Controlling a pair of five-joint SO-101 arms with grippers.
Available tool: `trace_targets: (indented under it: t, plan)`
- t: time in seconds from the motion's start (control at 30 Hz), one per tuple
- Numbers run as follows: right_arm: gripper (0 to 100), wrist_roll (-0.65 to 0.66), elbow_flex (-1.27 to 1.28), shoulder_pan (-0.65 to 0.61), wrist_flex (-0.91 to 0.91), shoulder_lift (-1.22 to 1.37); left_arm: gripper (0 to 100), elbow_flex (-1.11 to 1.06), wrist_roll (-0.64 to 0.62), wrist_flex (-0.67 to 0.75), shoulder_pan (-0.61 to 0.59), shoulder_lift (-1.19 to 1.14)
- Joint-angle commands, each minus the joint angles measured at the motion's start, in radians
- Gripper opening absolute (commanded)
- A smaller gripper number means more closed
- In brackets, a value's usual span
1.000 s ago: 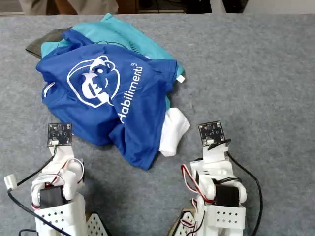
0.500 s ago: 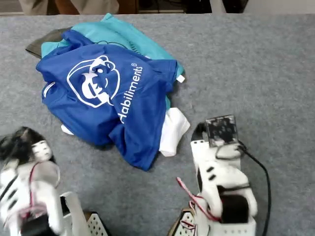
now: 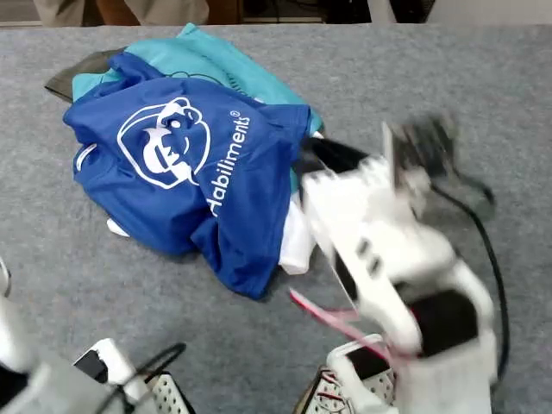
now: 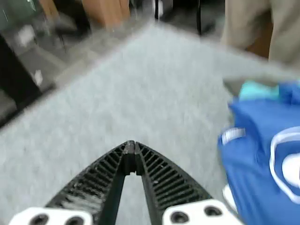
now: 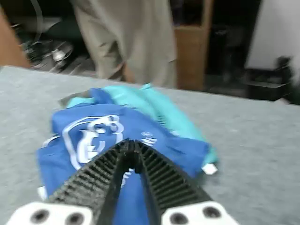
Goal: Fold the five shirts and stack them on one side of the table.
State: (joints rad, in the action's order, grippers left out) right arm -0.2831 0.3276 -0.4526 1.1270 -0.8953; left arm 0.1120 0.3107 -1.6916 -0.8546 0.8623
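A crumpled blue shirt (image 3: pixel 181 164) with a white logo tops a pile at the table's back left. Under it lie a teal shirt (image 3: pixel 233 69), a white shirt (image 3: pixel 302 228) poking out on the right, and a dark one (image 3: pixel 73 79) at the far left edge. My right arm is raised beside the pile's right side, and its gripper (image 3: pixel 323 155) is near the blue shirt's right edge. In the right wrist view the gripper (image 5: pixel 130 144) is shut and empty, above the blue shirt (image 5: pixel 89 136) and teal shirt (image 5: pixel 159 110). My left gripper (image 4: pixel 130 149) is shut and empty over bare table, left of the blue shirt (image 4: pixel 262 164).
Grey felt table (image 3: pixel 431 78) has free room on the whole right half and along the front. The left arm's base (image 3: pixel 52 379) sits at the front left corner. A small white tag (image 5: pixel 209 169) lies by the teal shirt. The table's far edge borders furniture.
Both arms rose from their folded rest poses. The right arm swung up and forward toward the pile's right side. The left arm swung out to the left.
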Motion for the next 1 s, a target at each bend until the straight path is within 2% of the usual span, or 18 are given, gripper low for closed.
trace_targets:
  t: [0.0, 0.2, 0.27, 0.43, 0.57, 0.7, 0.83, 0.97]
  plan:
    - [7.8, 0.009, -0.12, -0.081, -0.02, 0.26, 2, 0.026, 0.006, -0.068, -0.011, -0.099]
    - [49.5, 0.017, -0.173, -0.186, -0.041, 0.604, 2, -0.249, 0.094, -0.068, -0.012, -0.111]
    - [51.8, 0.006, -0.213, -0.216, -0.043, 0.716, 2, -0.344, 0.147, -0.068, -0.012, -0.091]
    - [44.7, -0.095, -0.348, -0.225, -0.158, 1.049, 2, -0.526, 0.18, -0.068, -0.009, 0.019]
    - [36.0, -0.104, -0.513, -0.225, -0.18, 1.285, 2, -0.608, 0.18, -0.068, -0.002, 0.16]
    - [21.7, -0.101, -0.708, -0.214, -0.06, 1.425, 2, -0.661, 0.181, -0.068, -0.002, 0.283]
    - [0.6, -0.04, -0.918, -0.189, 0.081, 1.495, 2, -0.709, 0.181, -0.068, -0.002, 0.309]
    - [0.7, -0.023, -1.15, -0.157, 0.288, 1.48, 2, -0.707, 0.181, -0.068, -0.002, 0.278]
